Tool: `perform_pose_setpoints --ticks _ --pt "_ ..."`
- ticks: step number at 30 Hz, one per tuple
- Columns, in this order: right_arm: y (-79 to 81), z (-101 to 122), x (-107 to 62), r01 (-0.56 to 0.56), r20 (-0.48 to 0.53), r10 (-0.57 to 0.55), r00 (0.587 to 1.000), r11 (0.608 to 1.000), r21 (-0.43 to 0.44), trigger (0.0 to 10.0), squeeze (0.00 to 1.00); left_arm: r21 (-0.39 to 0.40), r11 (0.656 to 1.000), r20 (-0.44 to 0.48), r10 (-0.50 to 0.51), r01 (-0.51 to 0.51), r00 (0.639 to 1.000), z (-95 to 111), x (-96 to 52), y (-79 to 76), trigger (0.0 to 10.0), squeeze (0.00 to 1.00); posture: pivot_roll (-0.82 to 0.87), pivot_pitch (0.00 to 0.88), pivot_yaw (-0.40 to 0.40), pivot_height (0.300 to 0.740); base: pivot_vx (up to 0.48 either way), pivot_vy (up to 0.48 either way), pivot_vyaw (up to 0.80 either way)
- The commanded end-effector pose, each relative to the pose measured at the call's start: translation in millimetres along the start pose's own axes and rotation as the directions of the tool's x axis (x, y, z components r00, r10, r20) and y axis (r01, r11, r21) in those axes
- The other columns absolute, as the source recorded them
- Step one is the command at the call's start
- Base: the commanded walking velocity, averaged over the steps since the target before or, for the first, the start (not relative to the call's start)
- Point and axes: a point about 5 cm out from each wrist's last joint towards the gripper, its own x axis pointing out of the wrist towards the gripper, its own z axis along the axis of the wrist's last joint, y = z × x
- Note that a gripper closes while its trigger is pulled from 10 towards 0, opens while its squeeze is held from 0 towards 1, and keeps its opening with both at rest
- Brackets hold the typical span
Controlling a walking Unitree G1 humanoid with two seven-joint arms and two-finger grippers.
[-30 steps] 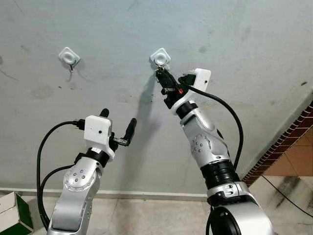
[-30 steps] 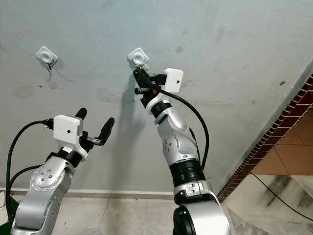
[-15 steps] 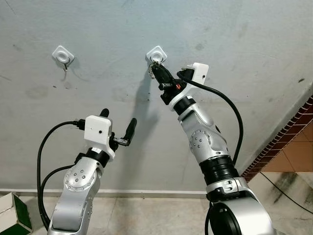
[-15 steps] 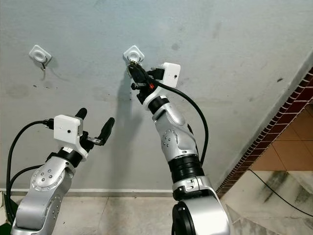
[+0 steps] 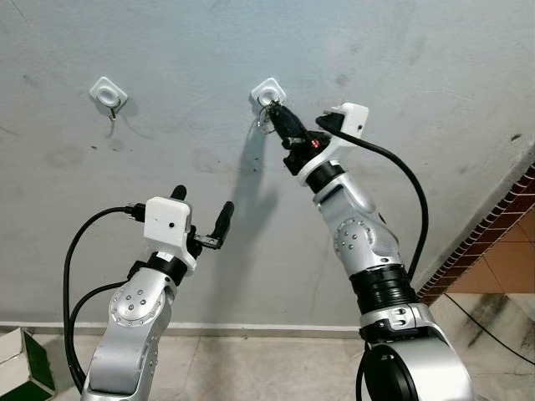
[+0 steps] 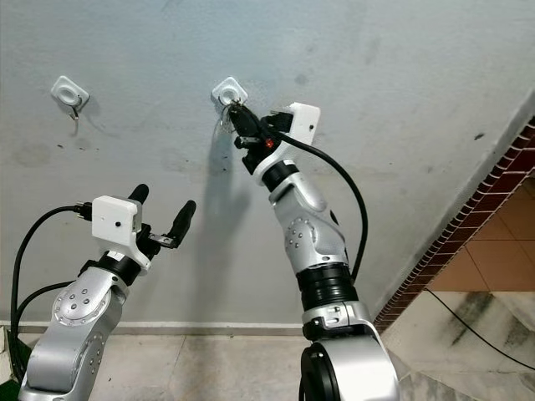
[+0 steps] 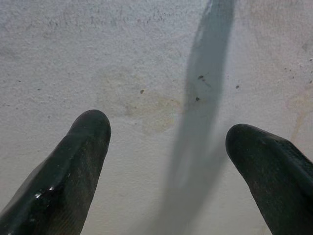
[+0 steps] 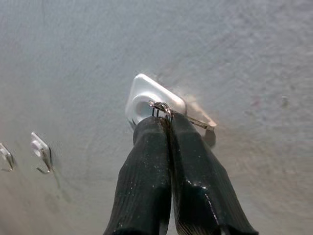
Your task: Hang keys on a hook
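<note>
Perhaps a home entryway: hook-studded plaster wall [image 5: 167, 50], tiled floor [image 5: 251, 368].

Even, soft daylight covers the grey wall [image 5: 401, 75] ahead of me, with no glare. My raised right arm [image 5: 351, 225] casts a long, soft-edged shadow [image 5: 251, 180] down the wall. Head views are sharp. In my wrist views my near fingertips [image 7: 73, 161] look slightly soft against crisp wall texture.

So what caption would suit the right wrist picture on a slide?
Right gripper, fingers shut on a key ring, holds it at a white wall hook.
</note>
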Motion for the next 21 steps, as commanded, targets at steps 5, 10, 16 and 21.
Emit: perform_pose_setpoints --ticks 5,10,16,21 --pt "-18.6 7 -13.0 0.080 0.030 -0.079 0.996 0.996 -0.031 10.0 0.00 0.006 1.000 -0.003 0.000 0.000 1.000 0 1.4 0.3 10.0 0.00 0.19 0.017 -0.002 0.740 0.000 0.000 0.00" --pt "-18.0 3 -16.1 0.079 0.014 -0.078 0.997 0.996 -0.031 10.0 0.00 0.006 1.000 -0.002 -0.003 0.003 1.000 0 1.8 0.1 10.0 0.00 0.18 0.016 0.000 0.740 0.000 0.000 0.00" --pt "-11.5 -2 -17.3 0.059 -0.002 -0.059 0.998 0.998 -0.018 10.0 0.00 0.007 1.000 -0.003 -0.004 0.004 1.000 0 2.1 -0.3 10.0 0.00 0.18 0.016 0.000 0.740 0.000 0.000 0.00" --pt "-6.0 -6 -17.2 0.045 -0.007 -0.045 0.999 0.999 -0.007 10.0 0.00 0.007 1.000 -0.002 -0.004 0.004 1.000 0 2.3 -0.6 10.0 0.00 0.19 0.015 -0.001 0.740 0.000 0.000 0.00"
